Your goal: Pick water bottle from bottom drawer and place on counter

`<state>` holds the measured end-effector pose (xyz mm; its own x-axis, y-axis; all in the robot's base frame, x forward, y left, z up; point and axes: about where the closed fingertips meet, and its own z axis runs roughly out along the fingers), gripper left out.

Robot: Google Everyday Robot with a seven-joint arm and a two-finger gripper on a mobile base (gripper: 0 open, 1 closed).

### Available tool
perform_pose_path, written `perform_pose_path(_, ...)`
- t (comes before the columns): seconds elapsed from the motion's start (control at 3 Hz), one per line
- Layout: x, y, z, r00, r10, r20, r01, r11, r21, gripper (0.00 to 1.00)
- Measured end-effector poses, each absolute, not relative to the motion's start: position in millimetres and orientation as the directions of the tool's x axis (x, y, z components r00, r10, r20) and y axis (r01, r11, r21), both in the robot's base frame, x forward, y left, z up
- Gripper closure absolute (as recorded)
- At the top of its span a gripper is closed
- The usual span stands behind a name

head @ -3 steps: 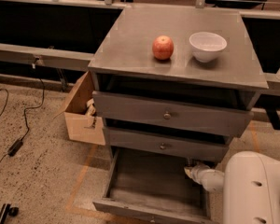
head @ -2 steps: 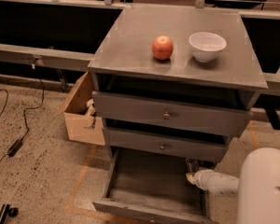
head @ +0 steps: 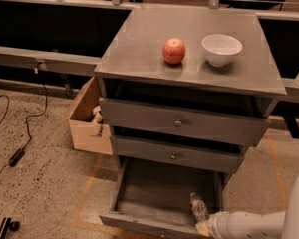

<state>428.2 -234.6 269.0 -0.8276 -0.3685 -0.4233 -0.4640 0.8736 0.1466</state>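
Observation:
The water bottle [head: 199, 207] is a small clear bottle with a pale cap. It is at the right front part of the open bottom drawer [head: 154, 193], cap pointing to the back. My gripper [head: 204, 227] is at the end of the white arm [head: 249, 224], low at the drawer's right front corner, just in front of the bottle's base. It holds the bottle. The counter [head: 139, 49] is the grey top of the cabinet above.
A red apple [head: 174, 51] and a white bowl [head: 222, 49] stand on the counter. Two knobbed drawers [head: 178, 123] are shut above the open one. A cardboard box [head: 87, 118] stands left of the cabinet. Cables [head: 20, 148] lie on the floor at left.
My gripper and arm have moved up and toward the drawer's front. The bottle, partly hidden behind the gripper before, has moved with it.

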Motion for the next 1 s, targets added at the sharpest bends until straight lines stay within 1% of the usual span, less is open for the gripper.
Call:
perform_pose_path(0.33,389,-224,261,-0.843,-0.386,-0.375,-0.477,0.858,0.188,1.0)
perform_pose_path(0.67,390,-223,262,-0.839,-0.383,-0.388,-0.481,0.854,0.197,1.0)
perform_pose_path(1.0,407,-218,292,-0.772,-0.449,-0.449,-0.568,0.804,0.173,1.0)
